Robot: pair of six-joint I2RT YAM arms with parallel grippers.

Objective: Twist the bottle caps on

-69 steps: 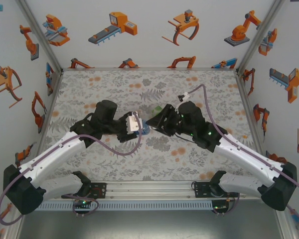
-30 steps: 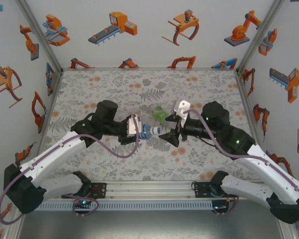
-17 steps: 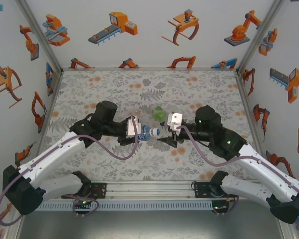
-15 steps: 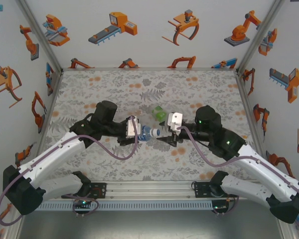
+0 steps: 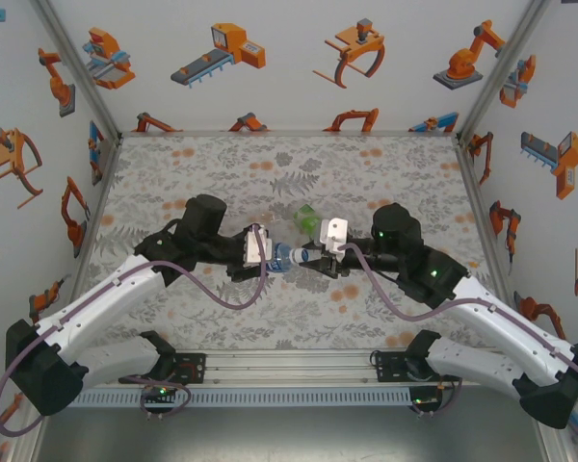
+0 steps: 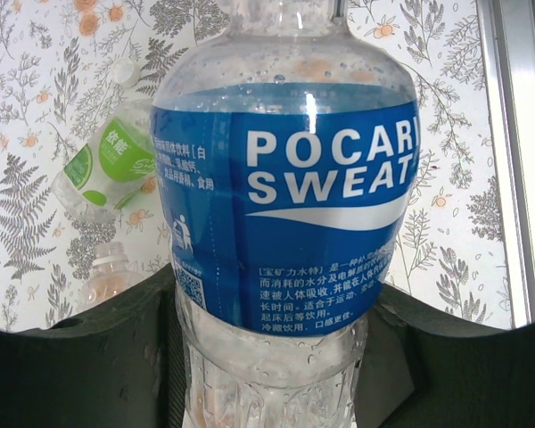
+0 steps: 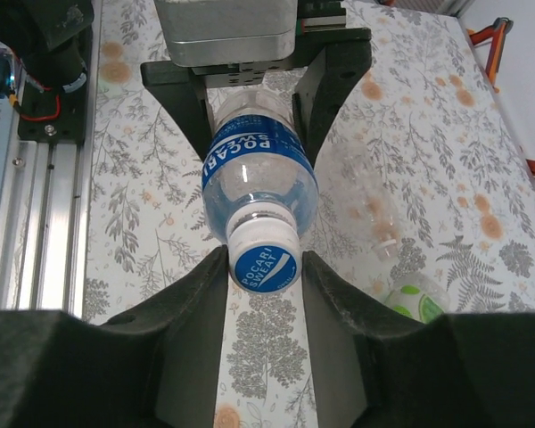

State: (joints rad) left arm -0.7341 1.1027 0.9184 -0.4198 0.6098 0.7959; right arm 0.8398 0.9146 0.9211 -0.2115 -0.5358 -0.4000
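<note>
Floral-printed tablecloth lies beneath the clear plastic bottle with the blue label. The bottle is held tilted above the cloth, with its long axis running across the table and its neck pointing at the right gripper. That gripper's jaws pinch the small white screw cap seated on the neck, while the left gripper clamps the body. Tightening seems to be the step in hand. Next, the right gripper must turn about that axis while the left holds firm.
</note>
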